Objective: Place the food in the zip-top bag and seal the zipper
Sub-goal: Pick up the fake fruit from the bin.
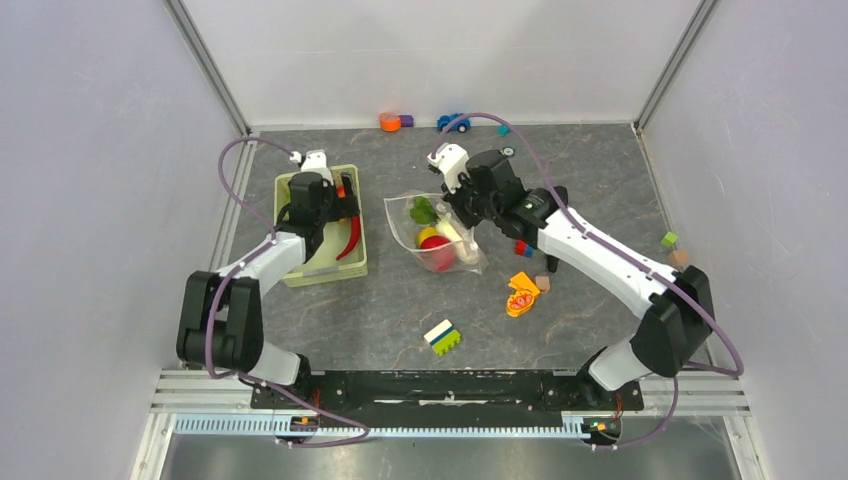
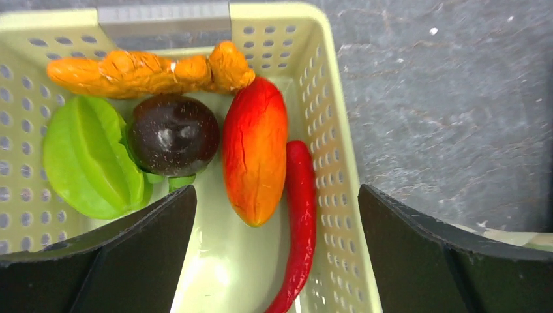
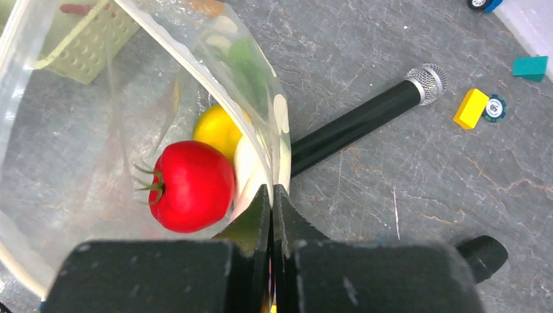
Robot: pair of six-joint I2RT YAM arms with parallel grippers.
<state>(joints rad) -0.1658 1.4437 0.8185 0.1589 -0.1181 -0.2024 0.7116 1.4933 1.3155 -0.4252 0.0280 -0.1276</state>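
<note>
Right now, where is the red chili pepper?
In the left wrist view, the red chili lies inside the pale green basket on the table's left side, along its right wall, next to the orange-red fruit.

Top view: an open strip of table (image 1: 385, 300) separates the basket (image 1: 300, 278) from the zip-top bag (image 1: 400, 225) at its 3 o'clock. The left gripper (image 2: 275, 195), jaws wide, straddles the basket's right wall. The red chili (image 2: 297, 222) lies along that wall, other pieces crowd toward 12 o'clock, and the floor at 6 o'clock is bare. The right gripper (image 3: 270, 195) pinches the bag's rim; the mouth gapes at its 10 o'clock and a microphone (image 3: 355, 127) bars 2 o'clock. A lumpy toy (image 1: 522, 295) lies at the bag's 4 o'clock.
</note>
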